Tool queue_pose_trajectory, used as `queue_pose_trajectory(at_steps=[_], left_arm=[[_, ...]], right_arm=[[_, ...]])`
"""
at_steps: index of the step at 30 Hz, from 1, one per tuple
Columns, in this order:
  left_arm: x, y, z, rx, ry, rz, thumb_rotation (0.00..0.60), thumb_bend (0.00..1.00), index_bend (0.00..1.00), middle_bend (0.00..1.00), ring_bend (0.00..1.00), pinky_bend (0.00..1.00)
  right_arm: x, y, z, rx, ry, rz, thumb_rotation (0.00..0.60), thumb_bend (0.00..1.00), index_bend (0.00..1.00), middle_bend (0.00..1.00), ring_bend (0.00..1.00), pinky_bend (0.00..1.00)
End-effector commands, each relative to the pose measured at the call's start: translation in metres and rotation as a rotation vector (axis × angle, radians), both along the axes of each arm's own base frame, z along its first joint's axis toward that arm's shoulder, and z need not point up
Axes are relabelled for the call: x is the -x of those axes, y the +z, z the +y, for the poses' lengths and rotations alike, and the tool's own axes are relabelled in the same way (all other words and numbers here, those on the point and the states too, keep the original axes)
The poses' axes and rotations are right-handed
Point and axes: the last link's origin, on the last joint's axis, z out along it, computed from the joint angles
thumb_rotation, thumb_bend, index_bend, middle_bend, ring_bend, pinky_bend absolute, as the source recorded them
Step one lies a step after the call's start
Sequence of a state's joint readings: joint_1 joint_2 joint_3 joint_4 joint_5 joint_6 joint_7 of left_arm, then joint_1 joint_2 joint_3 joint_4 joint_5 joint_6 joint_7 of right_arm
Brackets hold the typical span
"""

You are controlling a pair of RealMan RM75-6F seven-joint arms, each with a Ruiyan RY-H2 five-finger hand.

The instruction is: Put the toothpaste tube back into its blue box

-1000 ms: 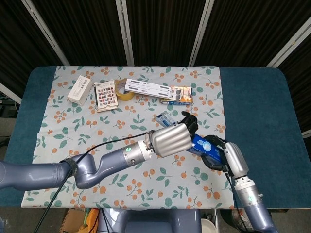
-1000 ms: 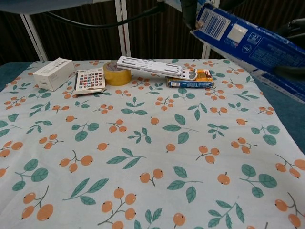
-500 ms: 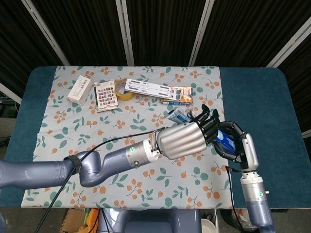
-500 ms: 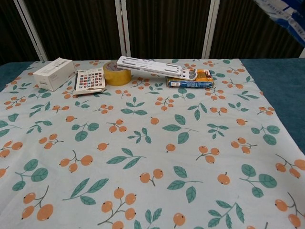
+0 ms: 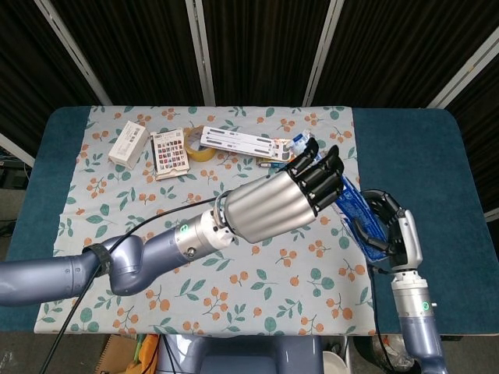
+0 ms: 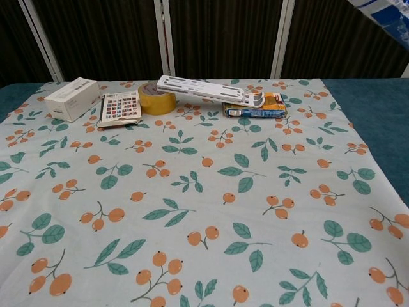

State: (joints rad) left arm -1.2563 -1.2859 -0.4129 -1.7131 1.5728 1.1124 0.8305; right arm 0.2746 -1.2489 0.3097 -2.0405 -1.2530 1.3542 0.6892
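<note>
- Silver-shelled and raised high over the table, our left hand [image 5: 300,191] fills the middle of the head view with its dark fingers [image 5: 321,173] laid out straight side by side; whether they pinch anything beneath we cannot tell.
- Just right of it, our right hand [image 5: 386,226] curls around the blue box [image 5: 360,212], which it holds in the air on a slant, one end running up under the left fingers.
- In the chest view only a corner of that blue box [image 6: 390,13] shows, at the top right, well above the cloth.
- We cannot make out the toothpaste tube in either view; we judge it is either hidden behind the left hand or already partly inside the box.
- The step in hand looks to us like the insertion itself, or closing the box end. The next move calls for keeping the box steady in the right hand while the left pushes along the box's long axis, not across it.
- Compared with half a second ago, our left hand has risen and swung toward the far side, and the right hand has tipped the box more upright; a second ago both were lower and nearer us.
- Beyond the hands, the floral cloth [image 6: 192,192] carries a white carton [image 6: 71,98], a card of coloured squares [image 6: 120,107], a yellow tape roll [image 6: 157,101], a white folding stand [image 6: 211,90] and an orange packet [image 6: 255,107], all at the far edge and unmoved.
</note>
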Motion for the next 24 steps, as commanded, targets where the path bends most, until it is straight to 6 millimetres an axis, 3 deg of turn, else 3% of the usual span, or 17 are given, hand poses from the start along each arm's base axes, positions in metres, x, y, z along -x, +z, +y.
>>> queue_pose_trajectory(at_steps=[1,4,9,17,18,24], left_arm=[[0.007,0.007,-0.002,-0.002,0.002,-0.011,0.6,0.14,0.31,0.27,0.22,0.3],[0.021,0.013,-0.006,-0.007,0.002,-0.009,0.6,0.14,0.31,0.27,0.22,0.3],[0.062,0.025,-0.013,-0.015,0.034,-0.009,0.6,0.14,0.31,0.27,0.22,0.3],[0.166,0.042,-0.02,0.023,0.258,-0.019,0.6,0.14,0.31,0.27,0.22,0.3],[0.19,0.042,-0.021,0.028,0.319,-0.009,0.6,0.14,0.31,0.27,0.22,0.3],[0.274,0.031,-0.034,0.071,0.55,-0.009,0.6,0.14,0.31,0.27,0.22,0.3]], right_arm=[[-0.001,0.0,0.001,-0.008,0.001,-0.015,0.6,0.35,0.38,0.49,0.43,0.42],[-0.002,0.002,0.002,-0.006,0.006,-0.034,0.6,0.35,0.38,0.49,0.44,0.44],[-0.003,0.012,-0.001,0.028,0.006,-0.07,0.6,0.35,0.39,0.49,0.44,0.44],[-0.005,0.044,-0.013,0.122,-0.003,-0.145,0.6,0.35,0.39,0.5,0.44,0.44],[-0.006,0.05,-0.014,0.142,0.002,-0.153,0.6,0.35,0.39,0.5,0.44,0.44],[-0.01,0.071,-0.015,0.207,0.012,-0.248,0.6,0.35,0.39,0.5,0.44,0.44]])
